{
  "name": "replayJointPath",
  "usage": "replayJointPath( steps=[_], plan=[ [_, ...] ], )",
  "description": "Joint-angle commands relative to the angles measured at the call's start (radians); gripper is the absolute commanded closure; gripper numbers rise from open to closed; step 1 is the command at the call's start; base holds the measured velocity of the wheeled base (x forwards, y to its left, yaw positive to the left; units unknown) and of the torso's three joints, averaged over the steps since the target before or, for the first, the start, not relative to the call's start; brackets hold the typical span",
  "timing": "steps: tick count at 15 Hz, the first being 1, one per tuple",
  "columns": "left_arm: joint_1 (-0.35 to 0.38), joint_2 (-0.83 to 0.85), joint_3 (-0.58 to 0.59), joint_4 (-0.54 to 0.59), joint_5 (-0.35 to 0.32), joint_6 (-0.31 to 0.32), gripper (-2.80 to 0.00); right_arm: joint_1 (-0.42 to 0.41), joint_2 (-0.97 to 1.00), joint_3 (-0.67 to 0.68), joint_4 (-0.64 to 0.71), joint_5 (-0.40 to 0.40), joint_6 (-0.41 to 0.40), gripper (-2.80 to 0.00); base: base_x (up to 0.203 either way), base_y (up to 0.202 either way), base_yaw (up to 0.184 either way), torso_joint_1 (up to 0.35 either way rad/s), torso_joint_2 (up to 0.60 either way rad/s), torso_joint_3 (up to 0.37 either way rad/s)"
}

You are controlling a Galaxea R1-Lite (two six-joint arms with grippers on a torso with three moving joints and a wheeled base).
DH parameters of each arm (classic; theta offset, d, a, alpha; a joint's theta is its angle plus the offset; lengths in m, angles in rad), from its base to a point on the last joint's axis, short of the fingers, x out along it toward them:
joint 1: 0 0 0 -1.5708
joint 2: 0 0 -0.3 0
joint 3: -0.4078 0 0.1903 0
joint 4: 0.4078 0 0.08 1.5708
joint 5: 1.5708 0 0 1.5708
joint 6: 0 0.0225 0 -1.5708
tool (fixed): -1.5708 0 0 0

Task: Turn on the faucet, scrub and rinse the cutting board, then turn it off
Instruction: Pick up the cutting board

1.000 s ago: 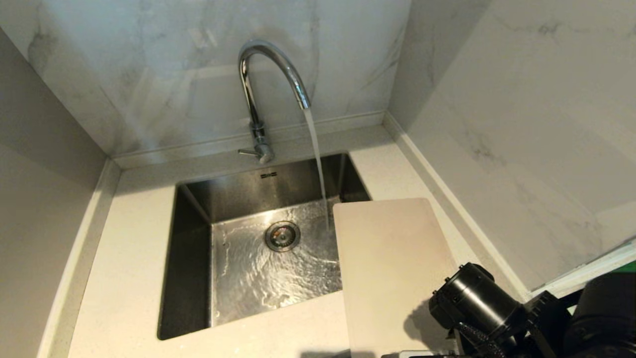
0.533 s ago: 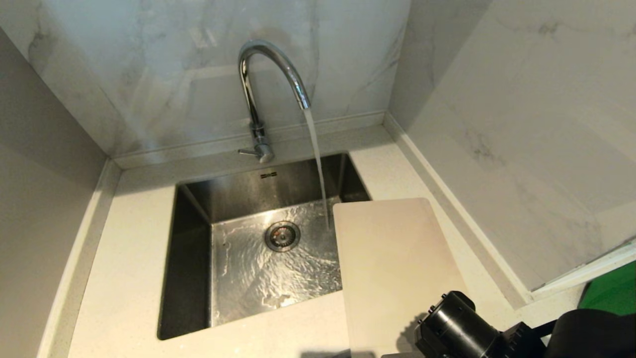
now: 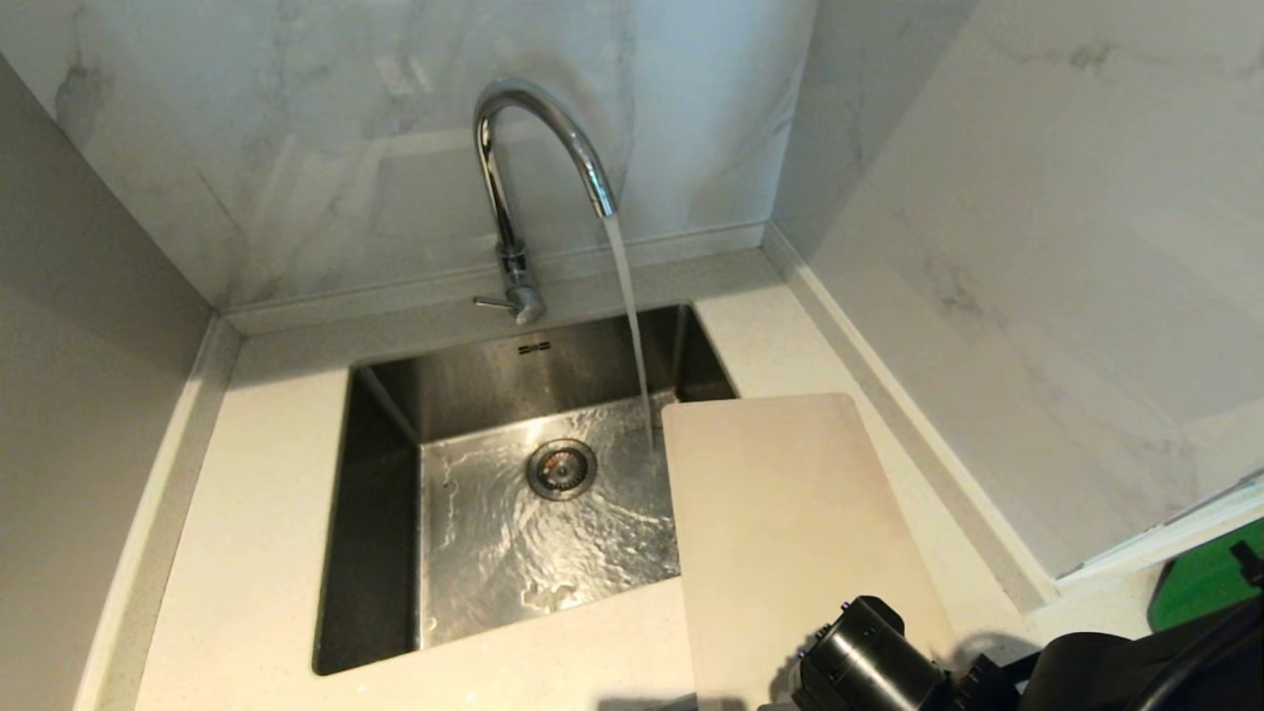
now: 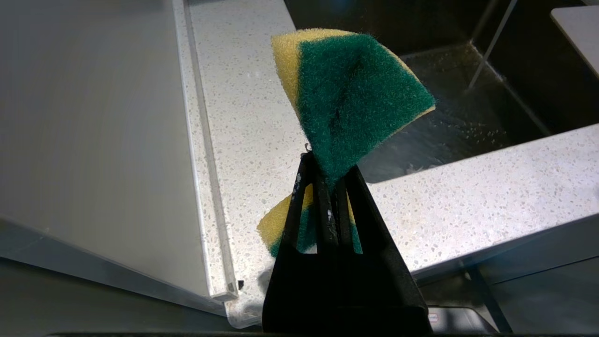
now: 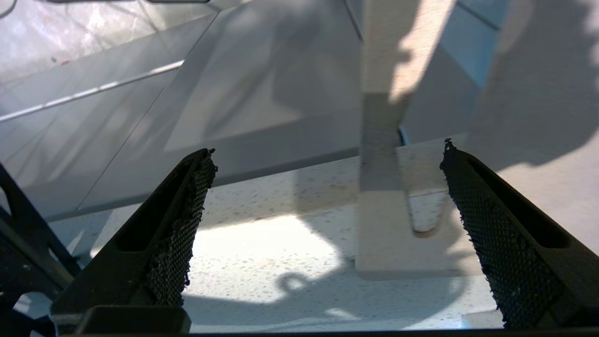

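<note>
Right gripper [image 5: 327, 196] spread wide, empty, now lower at the counter's [image 3: 257, 513] front right corner than a moment ago — lining up on the cutting board's [image 3: 790, 533] slotted near end. Board flat along the sink's [image 3: 375, 533] right rim, far corner overhanging the basin. Faucet [image 3: 513, 168] running. Left gripper [image 4: 327, 187] pinching a sponge [image 4: 351, 93] off the front edge — nothing blocking.

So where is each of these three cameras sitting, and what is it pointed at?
Head view: up on the robot's head, looking down at the sink, running faucet and cutting board; right arm shows.
Left wrist view: behind the left hand, shut on a sponge, facing the counter and sink.
Right wrist view: behind the open right hand, facing the board's slotted end.
All three show the cutting board.
</note>
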Motion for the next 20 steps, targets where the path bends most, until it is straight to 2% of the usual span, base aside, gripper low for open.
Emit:
replayJointPath(
  steps=[1, 9, 20],
  plan=[
    [0.0, 0.0, 0.0, 0.0, 0.0, 0.0, 0.0, -0.001, 0.017, 0.01, 0.003, -0.002, -0.006, -2.8, 0.0, 0.0, 0.0, 0.0, 0.0, 0.0],
    [0.0, 0.0, 0.0, 0.0, 0.0, 0.0, 0.0, -0.037, 0.027, -0.006, 0.0, -0.003, -0.011, -2.8, 0.0, 0.0, 0.0, 0.0, 0.0, 0.0],
    [0.0, 0.001, 0.0, 0.0, 0.0, 0.0, 0.0, -0.036, 0.07, -0.044, -0.001, -0.003, -0.011, -2.8, 0.0, 0.0, 0.0, 0.0, 0.0, 0.0]
  ],
)
